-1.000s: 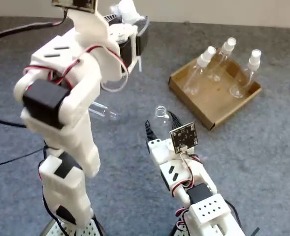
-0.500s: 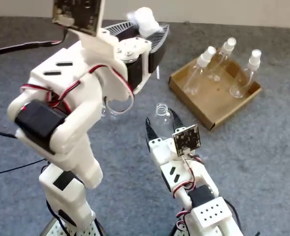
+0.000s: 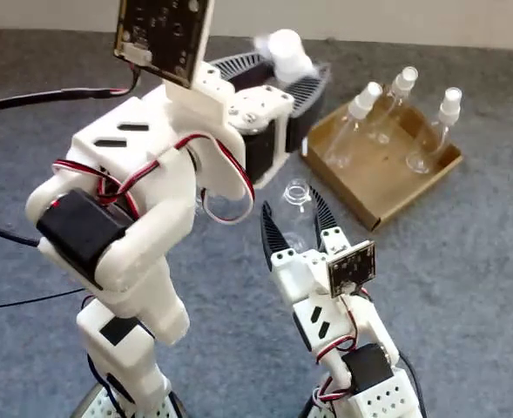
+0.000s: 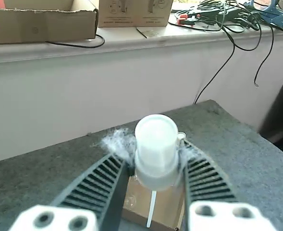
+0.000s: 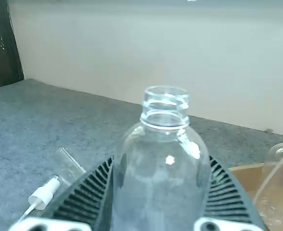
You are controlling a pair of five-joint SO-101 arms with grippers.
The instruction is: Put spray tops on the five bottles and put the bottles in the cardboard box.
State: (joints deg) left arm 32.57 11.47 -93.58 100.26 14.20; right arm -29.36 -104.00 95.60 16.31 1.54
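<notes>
1. Clamping the white spray top (image 4: pixel 155 139) in the left hand (image 4: pixel 155 163), jaws closed on its collar, with the dip tube hanging free underneath. Holding it raised above the counter (image 3: pixel 465 261) and apart from the open bottle mouth, likely for lining up the tube before lowering.
2. Gripping the clear uncapped bottle (image 5: pixel 165 125) in the right hand (image 5: pixel 161 166), jaws pressing the body from both sides. Pointing the neck upward and clear of the fingers, presumably for leaving room for the top.
3. Logging three capped bottles (image 3: pixel 391 104) standing side by side in the cardboard box (image 3: pixel 387 187), beyond the right hand, spray heads pointing upward.
4. Spotting, in the right wrist view, a loose spray top (image 5: pixel 43 195) lying on the counter just beside what looks like another clear bottle (image 5: pixel 69 161) on its side. Judging these to be the fifth set.
5. Judging progress: three of five boxed, fourth at the capping step. Expecting trouble threading the thin tube into the narrow mouth, so needing a steady, upright bottle.
</notes>
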